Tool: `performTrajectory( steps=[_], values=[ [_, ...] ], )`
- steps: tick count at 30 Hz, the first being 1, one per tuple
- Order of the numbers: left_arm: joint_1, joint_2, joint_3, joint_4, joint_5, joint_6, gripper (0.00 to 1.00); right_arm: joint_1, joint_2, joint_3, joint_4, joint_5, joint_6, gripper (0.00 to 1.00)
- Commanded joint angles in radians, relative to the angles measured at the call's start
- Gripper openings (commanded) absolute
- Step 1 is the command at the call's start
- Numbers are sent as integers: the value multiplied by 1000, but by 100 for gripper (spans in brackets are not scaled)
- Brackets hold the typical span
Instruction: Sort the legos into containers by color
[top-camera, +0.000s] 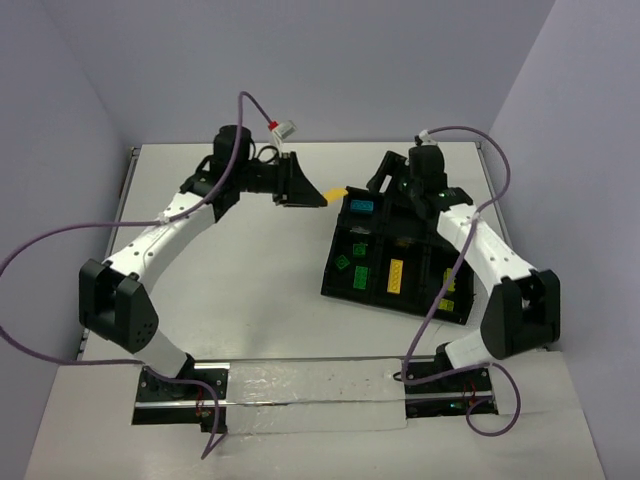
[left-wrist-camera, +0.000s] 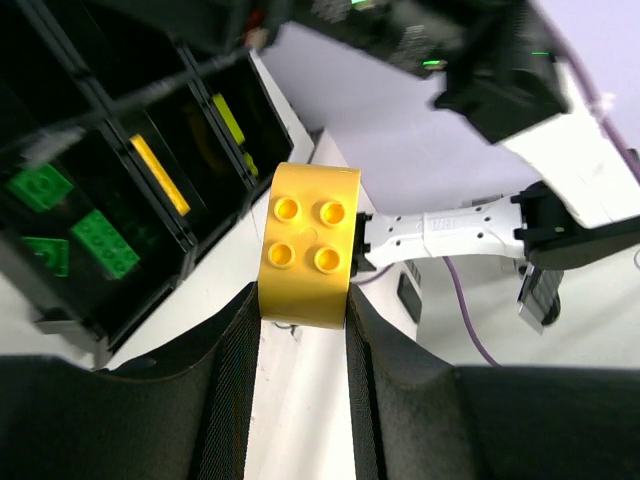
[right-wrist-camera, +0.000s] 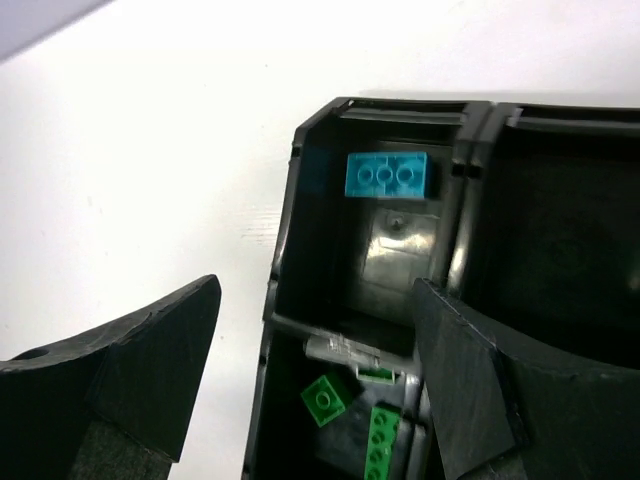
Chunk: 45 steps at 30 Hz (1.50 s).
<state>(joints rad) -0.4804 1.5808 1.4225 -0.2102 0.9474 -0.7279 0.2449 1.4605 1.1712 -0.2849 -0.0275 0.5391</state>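
Lego (left-wrist-camera: 305, 245), yellow, pinched in left gripper (left-wrist-camera: 298, 305), near black tray (top-camera: 378, 268)

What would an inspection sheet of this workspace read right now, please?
Surface: white table, bare apart from the tray.
Job's things: black tray holds a light blue brick, green bricks in the adjoining compartment, and yellow bricks in others; one yellow block is outside the tray.
Clutter: nothing seen.
Grippers: left gripper shut on the yellow block, beside the tray; right gripper open over the tray, fingers empty.
Cables: purple cables loop loosely off both arms.
Surroundings: plain walls on three sides.
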Motion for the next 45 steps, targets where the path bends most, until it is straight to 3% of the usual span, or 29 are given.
performTrajectory(
  steps=[1, 9, 18, 23, 24, 27, 31, 34, 40, 45],
  values=[
    [-89, 80, 42, 63, -3, 3, 0, -12, -181, -59, -30, 186, 17, 84],
    [-243, 278, 90, 113, -13, -38, 0, -95, -424, -107, -131, 405, 34, 86],
    [-337, 490, 207, -18, -89, 9, 0, -125, -526, -116, -174, 374, 14, 86],
    [-359, 539, 219, 20, -98, -31, 0, -125, -569, -165, -163, 312, 10, 85],
    [-362, 548, 246, 8, -105, -28, 3, -125, -581, -172, -154, 301, 6, 84],
    [-367, 576, 304, -74, -115, 12, 27, -125, -629, -209, -113, 286, -14, 85],
    [-368, 559, 334, -114, -135, 44, 67, -125, -638, -216, -109, 279, -24, 85],
    [-368, 527, 371, -182, -192, 82, 91, -124, -633, -217, -117, 272, -15, 85],
    [-344, 450, 435, -300, -316, 159, 92, -125, -636, -226, -114, 265, -14, 85],
    [-244, 311, 331, -280, -319, 154, 89, -125, -632, -221, -116, 265, -22, 86]
  ],
)
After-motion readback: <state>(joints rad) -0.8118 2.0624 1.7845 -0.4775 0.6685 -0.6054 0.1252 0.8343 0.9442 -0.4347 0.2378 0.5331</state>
